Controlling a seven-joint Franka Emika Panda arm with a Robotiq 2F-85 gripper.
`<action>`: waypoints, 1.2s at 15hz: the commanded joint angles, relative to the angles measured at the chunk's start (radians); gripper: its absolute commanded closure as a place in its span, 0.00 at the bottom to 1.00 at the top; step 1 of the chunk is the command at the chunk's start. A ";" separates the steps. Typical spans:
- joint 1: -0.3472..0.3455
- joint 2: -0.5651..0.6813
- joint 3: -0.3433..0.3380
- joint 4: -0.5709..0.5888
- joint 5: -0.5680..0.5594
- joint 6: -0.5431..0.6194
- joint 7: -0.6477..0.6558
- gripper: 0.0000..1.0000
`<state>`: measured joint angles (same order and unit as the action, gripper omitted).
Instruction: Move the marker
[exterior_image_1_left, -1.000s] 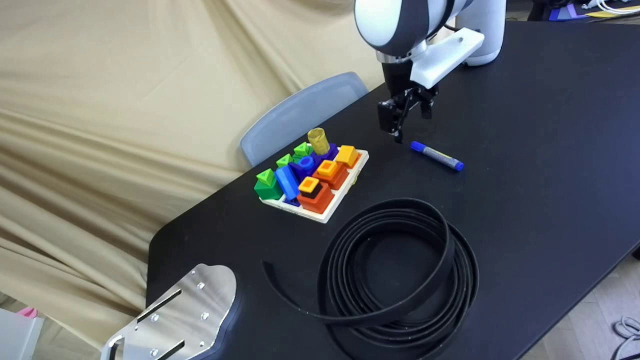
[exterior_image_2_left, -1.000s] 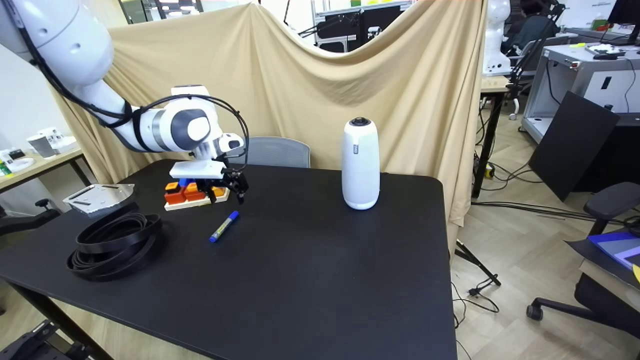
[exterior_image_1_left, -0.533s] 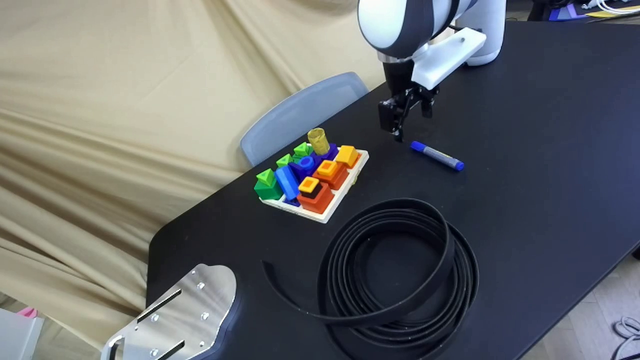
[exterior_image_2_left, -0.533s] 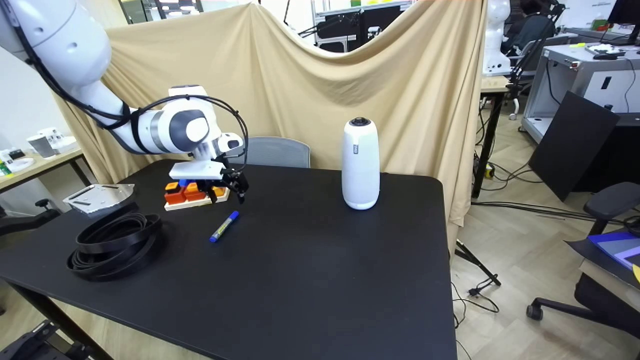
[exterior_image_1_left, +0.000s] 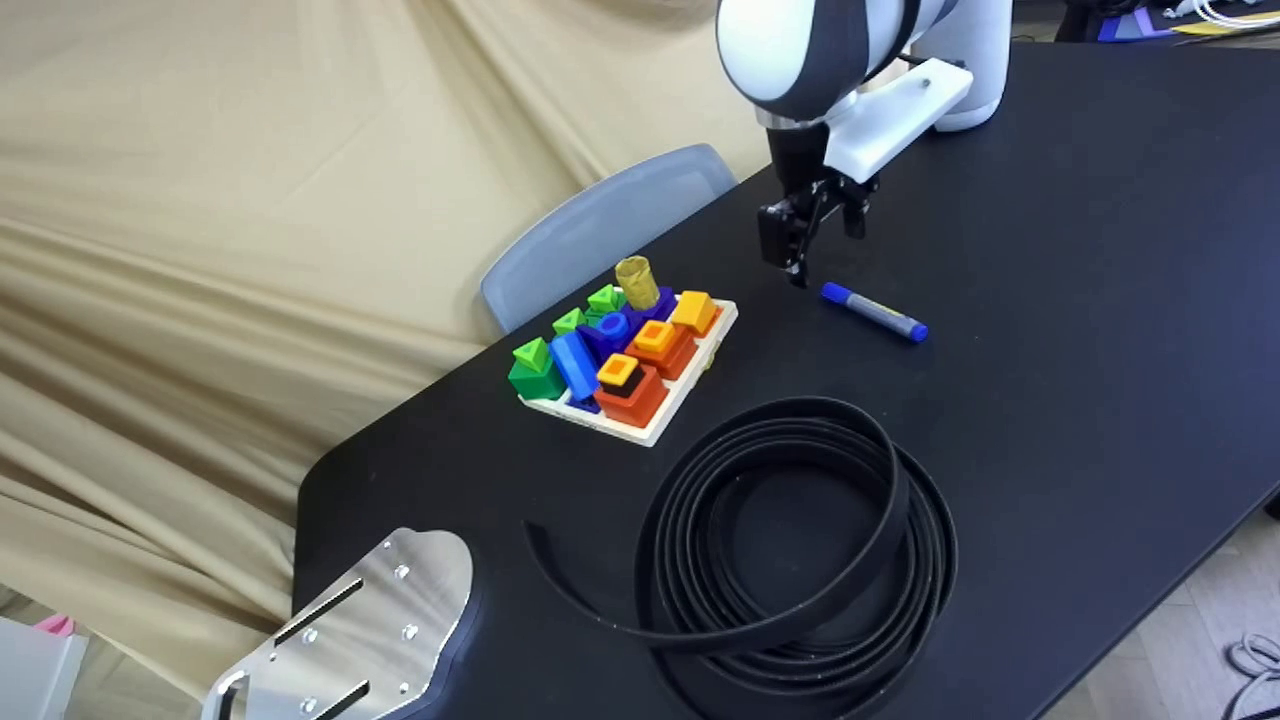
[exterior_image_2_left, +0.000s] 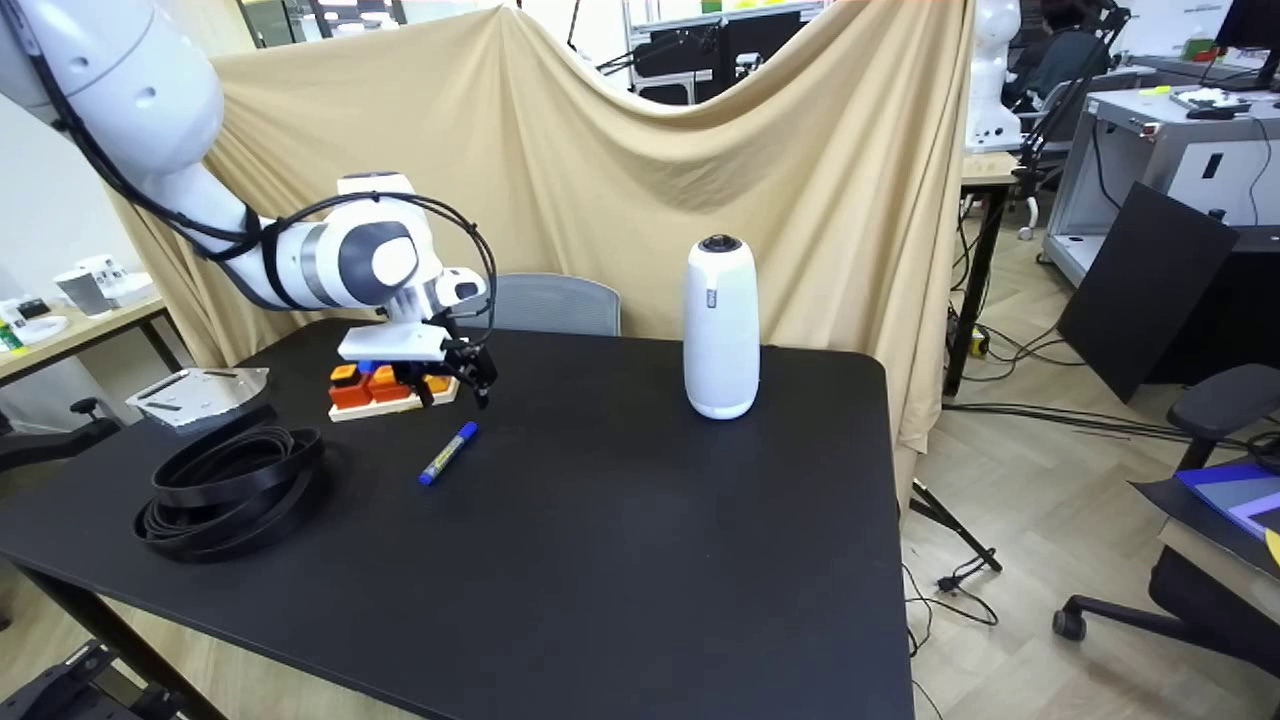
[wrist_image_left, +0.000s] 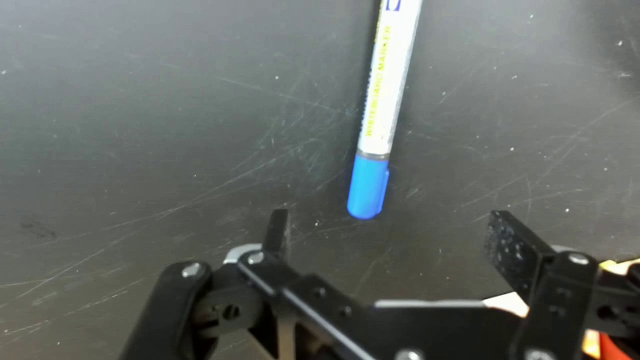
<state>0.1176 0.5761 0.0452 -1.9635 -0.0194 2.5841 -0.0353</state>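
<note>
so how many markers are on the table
1: the whiteboard marker lies on the black table, its capped end nearest the open claw. No others show; one under the coiled black strip would be hidden.

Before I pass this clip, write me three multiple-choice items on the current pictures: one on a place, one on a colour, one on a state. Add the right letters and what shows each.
1. Where is the slim, pale-barrelled plastic marker?
A) Inside the coil of flat black strap
B) Among the coloured blocks on the pale wooden tray
C) Directly on the smooth black tabletop

2. In the wrist view, what colour is the marker's rounded cap?
A) Blue
B) Red
C) Green

3. How does the black two-fingered tool stand?
A) Shut, gripping the marker
B) Open, holding nothing
C) Shut, holding nothing

1: C, since both exterior views show it lying there.
2: A, since the wrist view shows that end bright blue.
3: B, since the wrist view shows its jaws wide apart, with the marker ungripped.
</note>
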 joint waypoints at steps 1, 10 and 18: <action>0.016 0.002 -0.007 -0.025 -0.027 0.044 0.033 0.00; 0.040 0.009 -0.023 -0.075 -0.030 0.093 0.061 0.00; 0.035 0.009 -0.029 -0.102 -0.022 0.087 0.070 0.58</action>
<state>0.1449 0.6024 0.0254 -2.0414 -0.0237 2.6611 -0.0111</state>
